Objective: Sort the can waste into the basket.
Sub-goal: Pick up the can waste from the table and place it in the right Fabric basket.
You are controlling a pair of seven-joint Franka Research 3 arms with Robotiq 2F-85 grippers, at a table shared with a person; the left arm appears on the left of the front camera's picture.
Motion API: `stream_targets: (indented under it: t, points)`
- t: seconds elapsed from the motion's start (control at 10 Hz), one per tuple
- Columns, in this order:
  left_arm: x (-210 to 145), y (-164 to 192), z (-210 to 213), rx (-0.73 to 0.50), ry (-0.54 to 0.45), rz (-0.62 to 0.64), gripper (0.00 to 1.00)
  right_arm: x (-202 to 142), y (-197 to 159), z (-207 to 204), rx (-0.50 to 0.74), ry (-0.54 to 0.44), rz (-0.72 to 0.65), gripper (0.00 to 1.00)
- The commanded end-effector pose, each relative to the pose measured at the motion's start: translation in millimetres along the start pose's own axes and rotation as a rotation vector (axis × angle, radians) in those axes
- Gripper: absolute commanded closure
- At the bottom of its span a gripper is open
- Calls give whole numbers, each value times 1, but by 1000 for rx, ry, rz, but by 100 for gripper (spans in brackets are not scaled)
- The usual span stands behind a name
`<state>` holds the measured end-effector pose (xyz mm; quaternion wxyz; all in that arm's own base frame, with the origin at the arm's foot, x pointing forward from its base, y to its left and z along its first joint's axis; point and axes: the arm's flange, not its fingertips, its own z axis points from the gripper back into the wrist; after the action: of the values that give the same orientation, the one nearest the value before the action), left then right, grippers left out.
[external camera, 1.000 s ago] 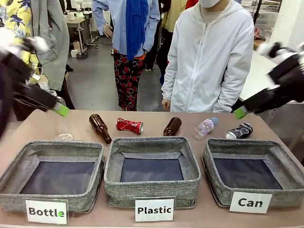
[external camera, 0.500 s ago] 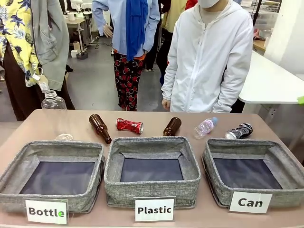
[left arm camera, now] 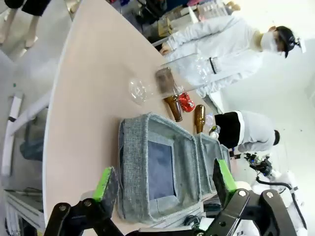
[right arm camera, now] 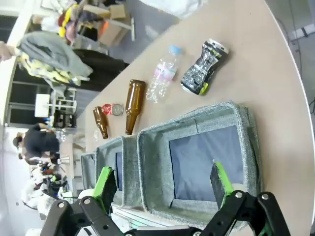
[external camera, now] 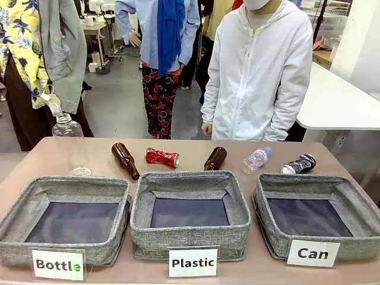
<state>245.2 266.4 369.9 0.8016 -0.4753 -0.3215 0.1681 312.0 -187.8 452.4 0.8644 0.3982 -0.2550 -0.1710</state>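
Observation:
The red crushed can [external camera: 162, 157] lies behind the middle basket, between two brown bottles. Behind the "Can" basket [external camera: 297, 178], at the table's right end, lies the black and silver crushed can [external camera: 298, 164]. In the right wrist view, my right gripper [right arm camera: 162, 179] hangs open and empty, high above the Can basket [right arm camera: 197, 118], with the black can [right arm camera: 204, 66] beyond it. In the left wrist view, my left gripper [left arm camera: 165, 177] is open and empty above the nearest grey basket [left arm camera: 130, 162]. The red can [left arm camera: 186, 102] lies far beyond it.
The "Plastic" basket [external camera: 190, 178] and the "Bottle" basket [external camera: 65, 181] stand left of the Can basket. Two brown bottles [external camera: 125, 160] [external camera: 215, 158] and a clear plastic bottle [external camera: 256, 159] lie along the far side. A person in a white jacket [external camera: 261, 71] stands there.
Both grippers were at the side edges of the front view a second ago and have drawn back out of it. The cans, bottles and baskets have not moved.

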Motion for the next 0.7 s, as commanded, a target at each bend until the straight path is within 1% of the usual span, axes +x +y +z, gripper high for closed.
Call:
stream_targets:
  t: [0.0, 0.4, 0.5, 0.6]
  points:
    - [6, -30, 14, 28, 4, -69, 0, -1, 15, 3, -21, 18, 52, 0]
    - [6, -30, 14, 28, 4, -69, 0, -1, 15, 3, -21, 18, 52, 0]
    - [6, -30, 14, 28, 4, -69, 0, -3, 17, -1, -43, 26, 38, 0]
    - [6, -30, 14, 28, 4, -69, 0, 5, 47, -17, -253, 56, 106, 0]
